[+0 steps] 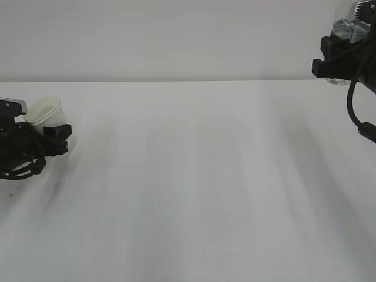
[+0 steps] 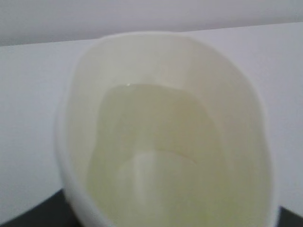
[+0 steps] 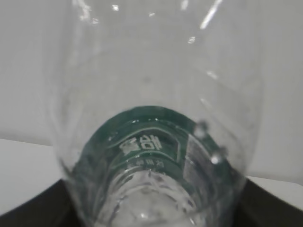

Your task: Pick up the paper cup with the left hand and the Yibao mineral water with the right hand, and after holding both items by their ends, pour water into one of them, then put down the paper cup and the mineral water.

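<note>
Only the left wrist view shows water inside the paper cup (image 2: 161, 142), which the left hand (image 1: 56, 140) grips. The right hand (image 1: 332, 59) clasps the Yibao mineral water (image 3: 156, 142) high above the white table (image 1: 194, 194).

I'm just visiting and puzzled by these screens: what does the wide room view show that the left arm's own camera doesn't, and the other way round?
Only the wide view shows both arms far apart: the left hand low at the left edge, the right hand raised at top right with the Yibao mineral water partly out of frame. Only the left wrist view gives a close look down into the paper cup, showing its pale cream inside. Both show the cup and the white table.
</note>
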Motion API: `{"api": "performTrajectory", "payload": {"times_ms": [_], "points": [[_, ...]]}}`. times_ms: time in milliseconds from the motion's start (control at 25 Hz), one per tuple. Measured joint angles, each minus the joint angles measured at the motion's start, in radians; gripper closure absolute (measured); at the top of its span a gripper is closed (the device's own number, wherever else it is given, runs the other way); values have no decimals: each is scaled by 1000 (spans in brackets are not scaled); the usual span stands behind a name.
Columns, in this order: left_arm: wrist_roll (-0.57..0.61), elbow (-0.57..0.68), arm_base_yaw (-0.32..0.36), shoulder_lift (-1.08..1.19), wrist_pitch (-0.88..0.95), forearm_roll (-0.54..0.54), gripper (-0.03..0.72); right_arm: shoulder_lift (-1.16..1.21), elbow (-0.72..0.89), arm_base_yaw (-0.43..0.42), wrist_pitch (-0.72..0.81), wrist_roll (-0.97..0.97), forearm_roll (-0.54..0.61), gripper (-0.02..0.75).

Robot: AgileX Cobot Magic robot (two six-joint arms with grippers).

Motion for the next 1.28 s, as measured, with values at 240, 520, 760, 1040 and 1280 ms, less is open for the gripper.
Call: {"api": "performTrajectory", "payload": {"times_ms": [240,520,760,1040,1280], "points": [[2,-2,0,53,-47,-2,315,0,0,0,0,0,0,293],[25,-2,0,63,-70,-41,315,0,0,0,0,0,0,293],[46,-2,0,64,-71,-51,315,0,0,0,0,0,0,293],[56,-2,0,108,-114,-56,315,0,0,0,5,0,0,293],[56,-2,0,112,-116,-78,315,0,0,0,19,0,0,294]]}}
